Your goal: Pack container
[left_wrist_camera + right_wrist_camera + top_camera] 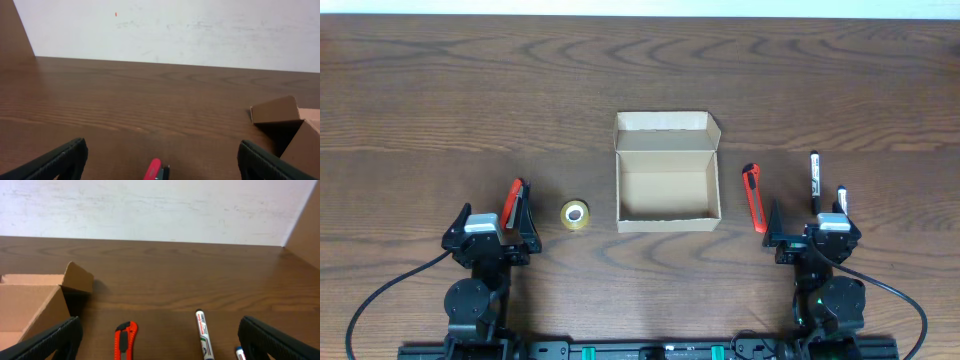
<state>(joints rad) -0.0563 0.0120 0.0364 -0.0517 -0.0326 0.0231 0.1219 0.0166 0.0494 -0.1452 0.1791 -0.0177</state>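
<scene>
Unmarked container (667,172); marker (204,335) label illegible; left gripper (161,157) and right gripper (161,337) splayed wide, empty

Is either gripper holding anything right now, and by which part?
Nothing is held. The left gripper and right gripper both stand open and empty; the container lies untouched.

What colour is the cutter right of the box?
The cutter is red-orange with a black tip; the overhead view shows it best.
</scene>
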